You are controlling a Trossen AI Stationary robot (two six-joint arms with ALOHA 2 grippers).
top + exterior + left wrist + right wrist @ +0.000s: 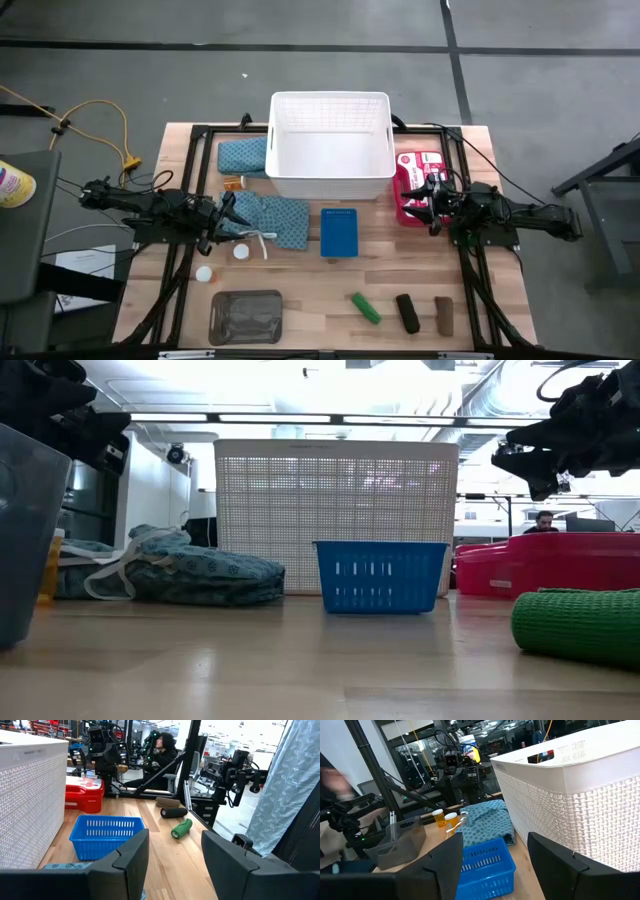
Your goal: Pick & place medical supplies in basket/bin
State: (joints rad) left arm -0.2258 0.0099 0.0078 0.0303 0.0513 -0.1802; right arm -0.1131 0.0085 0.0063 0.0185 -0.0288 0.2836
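Status: nothing is in hand; the first pick is not yet begun. The white basket (pixel 330 145) stands at the far middle of the table (pixel 300 290), and no supplies are visible in it from above.

The left gripper (pixel 228 213) hovers over the near teal cloth (pixel 275 220), fingers (pixel 125 865) parted and holding nothing. The right gripper (pixel 432 205) hangs above the red case (pixel 415 185), fingers (pixel 555 860) likewise parted and empty.

Supplies lie on the table: a second teal cloth (pixel 243 155) just left of the basket, an orange vial (pixel 232 182), white discs (pixel 240 252), and green (pixel 365 308), black (pixel 407 312) and brown (pixel 444 315) rolls along the near edge. A blue basket (pixel 338 232) and a grey tray (pixel 245 317) are also present.

Judgement: the left arm is best placed; the next move calls for lowering onto the cloth, closing, and carrying it over the basket rim.
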